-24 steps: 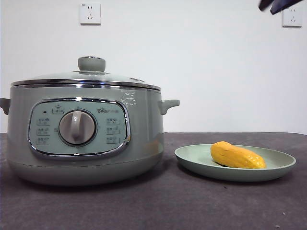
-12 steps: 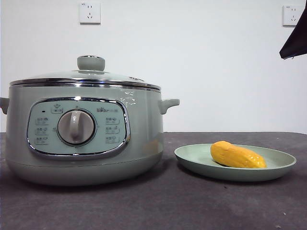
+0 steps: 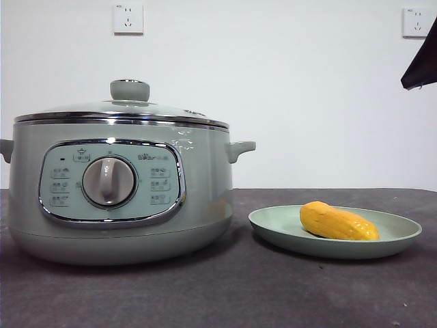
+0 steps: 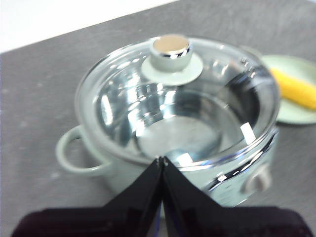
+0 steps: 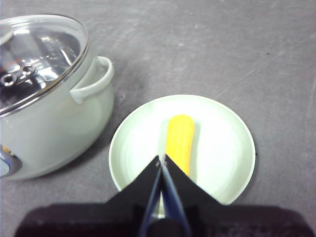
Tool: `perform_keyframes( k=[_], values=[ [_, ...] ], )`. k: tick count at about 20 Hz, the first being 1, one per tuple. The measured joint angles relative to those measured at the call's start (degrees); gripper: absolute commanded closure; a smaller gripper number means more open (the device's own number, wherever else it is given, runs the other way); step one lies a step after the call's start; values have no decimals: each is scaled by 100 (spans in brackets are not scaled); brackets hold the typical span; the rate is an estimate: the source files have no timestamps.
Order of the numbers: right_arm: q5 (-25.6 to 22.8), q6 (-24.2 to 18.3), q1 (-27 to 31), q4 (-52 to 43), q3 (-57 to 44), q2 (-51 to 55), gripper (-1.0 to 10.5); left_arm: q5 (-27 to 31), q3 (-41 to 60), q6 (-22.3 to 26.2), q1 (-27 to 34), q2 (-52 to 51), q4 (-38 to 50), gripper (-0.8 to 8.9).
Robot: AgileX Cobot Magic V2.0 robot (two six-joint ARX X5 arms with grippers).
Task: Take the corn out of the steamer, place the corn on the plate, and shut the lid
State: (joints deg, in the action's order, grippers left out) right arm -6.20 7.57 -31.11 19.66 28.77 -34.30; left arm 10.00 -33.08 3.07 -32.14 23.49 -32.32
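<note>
The sage-green steamer [image 3: 116,198] stands at the left with its glass lid [image 3: 123,113] seated on it, knob [image 3: 130,89] on top. The yellow corn [image 3: 338,222] lies on the pale green plate [image 3: 273,229] to the right. The right wrist view shows the corn [image 5: 180,140] lying on the plate [image 5: 222,148] below my right gripper [image 5: 161,160], which is shut and empty. A black arm tip [image 3: 422,65] shows at the upper right edge. My left gripper [image 4: 162,160] is shut and empty, off to the side of the closed pot [image 4: 173,103].
The dark grey table [image 3: 225,294] stretches in front of the pot and the plate. Two wall sockets [image 3: 128,18] sit on the white wall behind. The steamer's side handle [image 3: 240,148] points toward the plate.
The black arm tip at the upper right has come down along the right edge of the front view. The steamer, lid, plate and corn have not moved.
</note>
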Motion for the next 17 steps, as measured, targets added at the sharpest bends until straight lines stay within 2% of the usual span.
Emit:
perform_keyframes(
  k=[2,4,8,11,14,17],
  values=[
    [0,0,0,9,0,0,945,24,216,348,348,-645,85,817],
    [0,0,0,7,0,0,945,13,535,442,874,-1340,509,817],
    [0,0,0,9,0,0,945,-503,1534,345,1976,-1912,1733,817],
    [0,0,0,26,0,0,945,-841,2308,94,2645,-2044,2048,817],
    [0,0,0,31,0,2,945,-874,2861,-243,2896,-2173,2039,817],
    [0,0,0,35,0,0,945,-876,3069,-369,2946,-2262,2048,817]
  ],
)
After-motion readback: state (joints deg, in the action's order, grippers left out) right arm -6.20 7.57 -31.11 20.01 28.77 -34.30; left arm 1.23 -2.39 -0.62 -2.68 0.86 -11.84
